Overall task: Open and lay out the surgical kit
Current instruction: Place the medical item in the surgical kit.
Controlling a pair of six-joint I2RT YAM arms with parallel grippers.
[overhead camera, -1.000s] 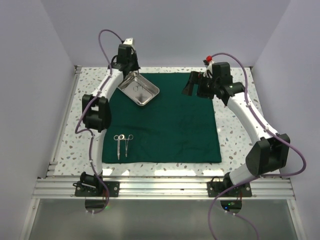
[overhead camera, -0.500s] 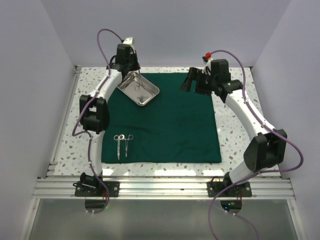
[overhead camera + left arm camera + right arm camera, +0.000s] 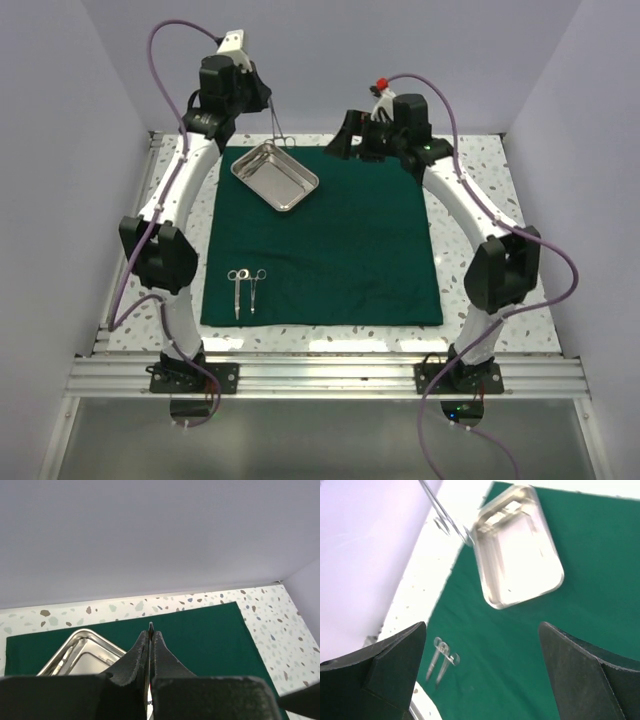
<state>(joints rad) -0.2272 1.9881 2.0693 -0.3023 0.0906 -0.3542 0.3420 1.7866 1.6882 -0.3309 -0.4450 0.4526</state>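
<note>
Surgical kit is all unwrapped: the green drape [image 3: 340, 250] lies flat and square on the speckled tabletop [image 3: 330, 338], with a strip of tabletop showing along every edge. The steel tray [image 3: 275, 177] sits at the drape's far-left corner, turned so its long axis runs diagonally from far-left to near-right. Two ring-handled instruments [image 3: 245, 290] lie side by side near the near-left corner. Their long axes run near-to-far, with the rings at the far end and the tips toward the arm bases.

The left pincer [image 3: 150, 636] is up high over the tray's far corner, clamped tight on a third thin steel instrument [image 3: 441, 522]. That one hangs rings-down with its tip poking just past the fingertips. Could be scissors or forceps, too blurry to call.

The right pincer [image 3: 481, 630] hovers over the drape's far edge with its fingers spread wide, holding nothing. Everything sits on the left side, so the middle and right of the drape are open cloth.
</note>
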